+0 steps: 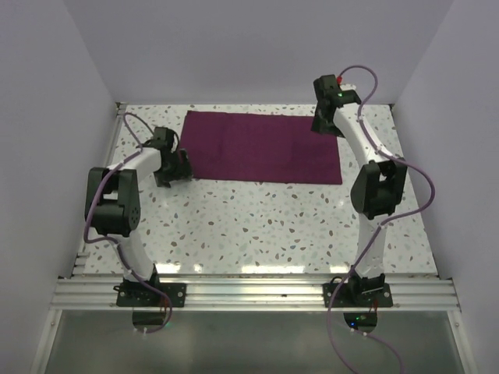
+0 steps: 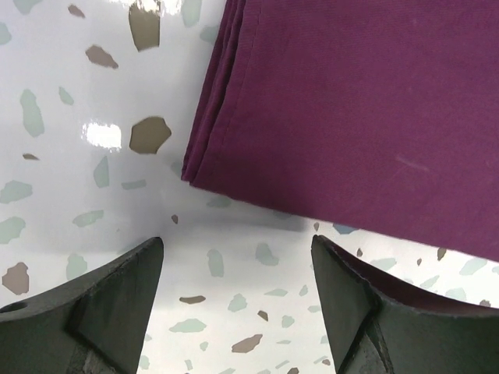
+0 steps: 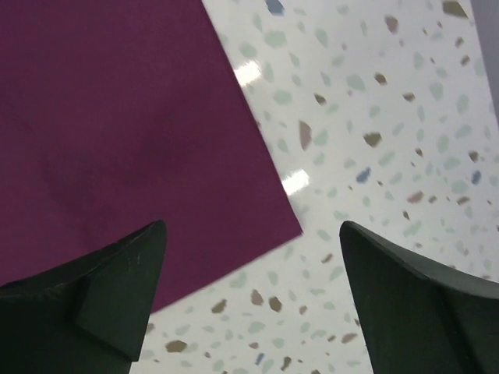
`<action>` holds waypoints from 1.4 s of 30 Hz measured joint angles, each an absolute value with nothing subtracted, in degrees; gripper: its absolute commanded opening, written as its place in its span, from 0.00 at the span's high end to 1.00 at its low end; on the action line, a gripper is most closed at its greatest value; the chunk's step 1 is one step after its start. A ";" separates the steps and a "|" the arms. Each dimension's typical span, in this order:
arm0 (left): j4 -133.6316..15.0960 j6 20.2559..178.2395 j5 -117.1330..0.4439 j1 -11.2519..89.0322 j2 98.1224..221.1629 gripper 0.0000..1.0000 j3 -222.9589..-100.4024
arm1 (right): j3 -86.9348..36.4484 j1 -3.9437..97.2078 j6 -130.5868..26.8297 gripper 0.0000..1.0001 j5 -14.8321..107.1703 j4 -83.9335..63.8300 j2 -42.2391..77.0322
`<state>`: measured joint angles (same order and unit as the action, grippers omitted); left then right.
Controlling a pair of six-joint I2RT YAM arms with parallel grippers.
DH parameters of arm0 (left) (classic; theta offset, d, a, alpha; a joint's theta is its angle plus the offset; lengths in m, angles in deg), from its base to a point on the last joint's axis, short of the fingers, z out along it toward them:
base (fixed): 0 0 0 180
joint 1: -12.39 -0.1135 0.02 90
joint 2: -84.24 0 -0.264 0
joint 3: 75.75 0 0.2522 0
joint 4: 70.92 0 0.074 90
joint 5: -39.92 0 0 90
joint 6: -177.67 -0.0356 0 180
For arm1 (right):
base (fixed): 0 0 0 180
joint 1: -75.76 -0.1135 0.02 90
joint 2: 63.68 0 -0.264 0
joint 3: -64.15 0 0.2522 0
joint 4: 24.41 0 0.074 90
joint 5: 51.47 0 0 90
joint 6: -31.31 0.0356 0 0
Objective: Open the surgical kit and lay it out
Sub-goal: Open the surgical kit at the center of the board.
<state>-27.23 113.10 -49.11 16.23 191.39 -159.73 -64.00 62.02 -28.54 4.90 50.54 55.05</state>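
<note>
The dark purple cloth wrap [image 1: 261, 146] lies flat and folded at the back middle of the table. The steel tray, tweezers, scissors and forceps are out of view. My left gripper [image 1: 175, 167] is open and empty, low over the table just off the cloth's near left corner [image 2: 195, 171]; its jaws stand wide apart [image 2: 238, 257]. My right gripper [image 1: 327, 125] is open and empty above the cloth's far right corner [image 3: 292, 226].
The speckled terrazzo table top [image 1: 257, 226] runs to walls at left, right and back. An aluminium rail [image 1: 257, 292] with both arm bases runs along the near edge.
</note>
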 measured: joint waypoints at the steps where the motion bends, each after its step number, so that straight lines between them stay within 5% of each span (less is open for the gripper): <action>1: -27.58 112.97 -49.31 16.23 190.91 0.20 -159.09 | -67.58 62.85 -29.44 0.08 6.23 49.73 56.67; 9: -27.60 112.05 -49.88 16.25 185.84 0.19 -153.06 | -83.65 68.78 -30.60 0.37 16.88 45.47 71.03; 42: -28.35 112.12 -50.36 16.71 172.88 0.19 -138.46 | -95.25 72.69 -29.33 0.51 12.55 24.36 92.65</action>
<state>-28.35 112.12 -50.36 16.71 172.88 -138.46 -95.25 72.69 -29.33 12.55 24.36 92.65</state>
